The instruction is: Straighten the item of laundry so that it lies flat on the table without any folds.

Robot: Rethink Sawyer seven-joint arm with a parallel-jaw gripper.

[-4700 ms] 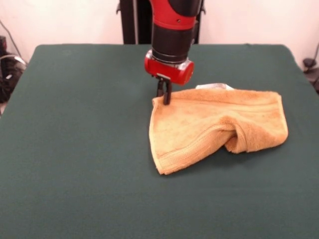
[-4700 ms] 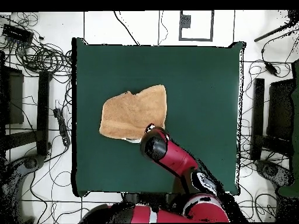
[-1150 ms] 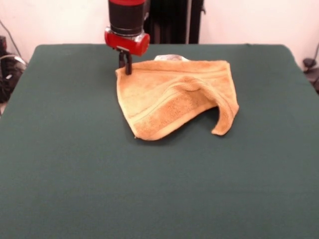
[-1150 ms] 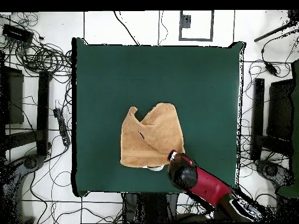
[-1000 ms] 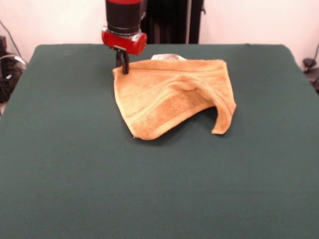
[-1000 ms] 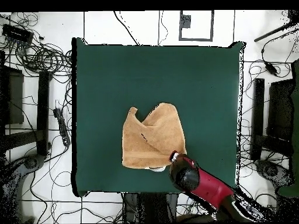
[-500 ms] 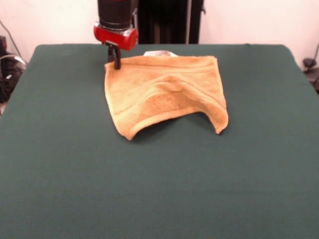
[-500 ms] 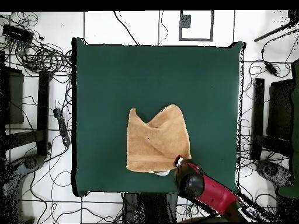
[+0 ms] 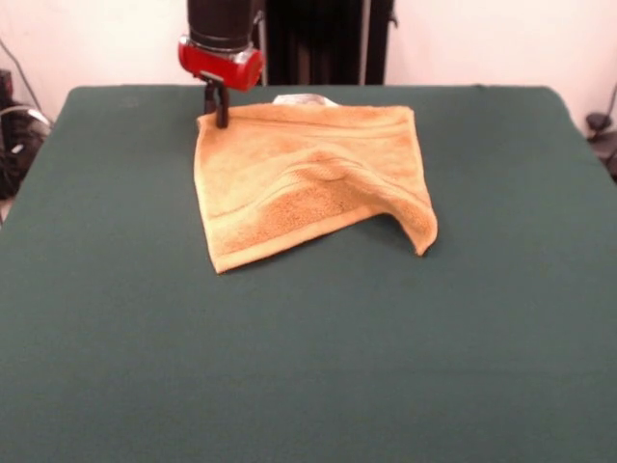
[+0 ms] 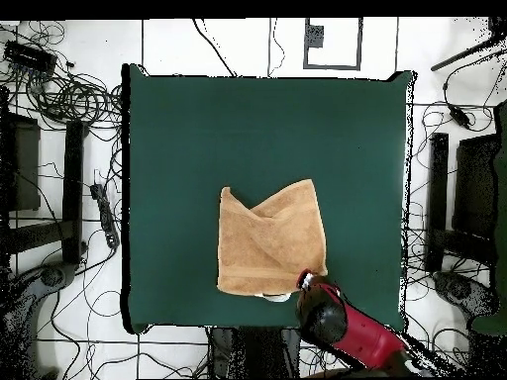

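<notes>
The golden-orange towel (image 9: 308,178) lies on the green table (image 9: 308,367), toward its far side in the front view. My gripper (image 9: 219,118) is shut on the towel's far left corner, just above the cloth. A ridge runs across the towel's middle, and the near right corner curls under. A white label peeks out at the far edge. In the overhead view the towel (image 10: 270,242) sits low of centre, with the arm's red wrist (image 10: 322,312) at its lower right corner.
In the overhead view, cables and equipment lie on the floor around the table (image 10: 198,129). The table's edge runs just behind my gripper in the front view.
My gripper has dragged the held corner left and toward the table's far edge in the front view. The towel followed and spread out; its near fold has opened.
</notes>
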